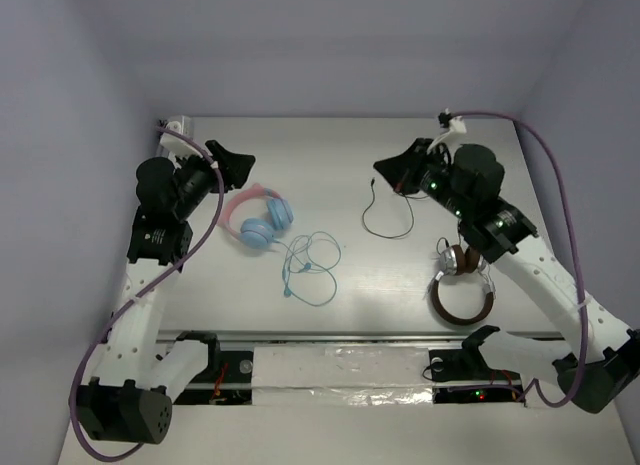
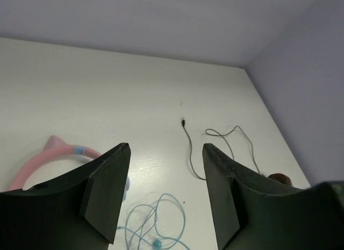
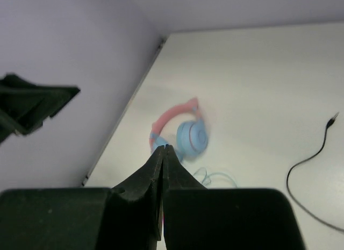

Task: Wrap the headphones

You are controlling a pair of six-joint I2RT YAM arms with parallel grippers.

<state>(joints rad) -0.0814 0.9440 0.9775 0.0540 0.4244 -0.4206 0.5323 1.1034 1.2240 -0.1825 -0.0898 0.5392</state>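
The headphones (image 1: 258,218), with a pink headband and light-blue earcups, lie flat left of the table's middle. Their thin light-blue cable (image 1: 312,265) lies in loose loops to the right of them. My left gripper (image 1: 240,165) is open and empty, raised just behind the headband; its wrist view shows the headband (image 2: 54,156) and the cable loops (image 2: 156,223) below the fingers. My right gripper (image 1: 385,167) is shut and empty, raised over the far middle of the table. Its wrist view shows the headphones (image 3: 185,131) beyond the closed fingertips.
A loose thin black cable (image 1: 385,217) lies under the right arm, and it shows in the left wrist view (image 2: 215,145). Brown-and-silver headphones (image 1: 462,283) lie at the right front. Purple walls close in the back and both sides.
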